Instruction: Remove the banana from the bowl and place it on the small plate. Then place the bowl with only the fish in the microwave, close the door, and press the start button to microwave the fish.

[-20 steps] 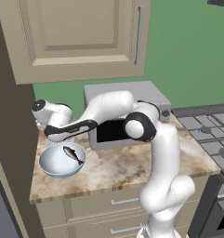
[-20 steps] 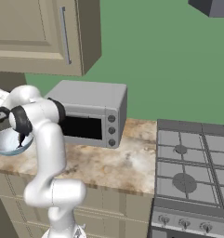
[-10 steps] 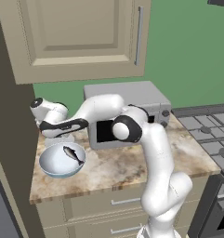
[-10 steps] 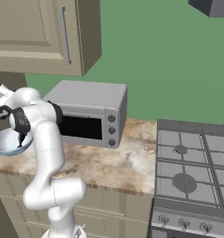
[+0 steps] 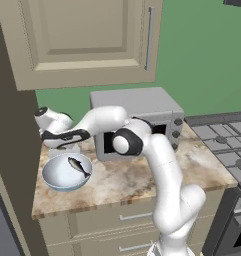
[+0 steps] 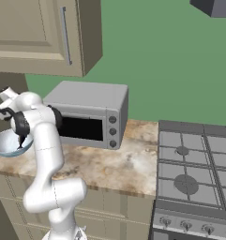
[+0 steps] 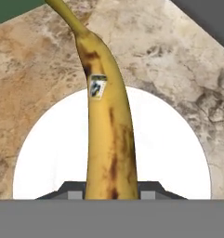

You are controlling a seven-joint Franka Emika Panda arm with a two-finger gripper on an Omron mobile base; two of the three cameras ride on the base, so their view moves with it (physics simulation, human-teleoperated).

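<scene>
In the hand view, my gripper (image 7: 111,191) is shut on the banana (image 7: 106,125), yellow with brown streaks and a small sticker. The banana hangs lengthwise over the middle of the small plate (image 7: 43,158), which lies on the marble counter. From the left base view, the gripper (image 5: 70,144) sits low at the counter's back left, just behind the bowl (image 5: 54,175). The grey fish (image 5: 79,166) lies alone in the bowl. In the right base view, the bowl (image 6: 4,143) is at the far left, beside the arm. The microwave and its door are in view.
A silver box oven with knobs (image 5: 142,117) stands right of the hand, against the green wall. A wall cabinet (image 5: 87,40) hangs overhead and a tall dark panel (image 5: 12,165) closes off the left. A gas stove (image 6: 194,164) is on the right.
The arm's elbow has swung to the left. The hand has drifted a little back and left from over the bowl, and the grip has not changed.
</scene>
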